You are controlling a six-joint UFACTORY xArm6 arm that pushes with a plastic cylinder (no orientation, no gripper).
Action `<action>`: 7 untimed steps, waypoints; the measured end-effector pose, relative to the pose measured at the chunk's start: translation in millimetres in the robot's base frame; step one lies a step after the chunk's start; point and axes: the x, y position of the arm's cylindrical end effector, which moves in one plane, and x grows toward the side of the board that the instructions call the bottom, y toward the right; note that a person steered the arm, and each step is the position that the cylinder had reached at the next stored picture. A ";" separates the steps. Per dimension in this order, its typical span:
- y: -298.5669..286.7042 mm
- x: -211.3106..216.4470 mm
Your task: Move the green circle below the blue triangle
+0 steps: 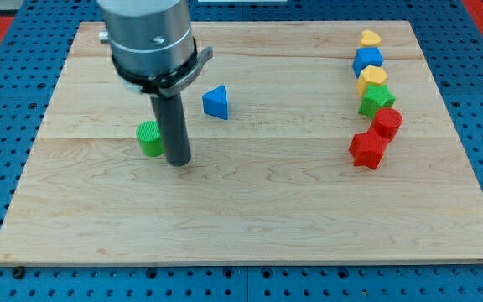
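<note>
Tip of straight dark rod pressing down on pale wooden board, standing just beside small green circle block, on that block's right in the view and a little lower; touching or not, impossible to tell. No pincer fitted here, only the bare rod, so nothing spread or pinching. Green circle block sitting left of centre, lower than and to the view's left of blue triangle block, the rod rising between the two. Running down the board's right side in a close column: yellow heart-like block, blue block, second yellow block, green block, red block, red star-like block, neighbours touching or nearly touching. Lying under the board, blue perforated surface.
</note>
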 end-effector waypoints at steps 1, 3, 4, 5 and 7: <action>-33.0 20.2; -63.6 -38.1; -13.8 -72.3; -14.6 -66.4; -5.2 -40.3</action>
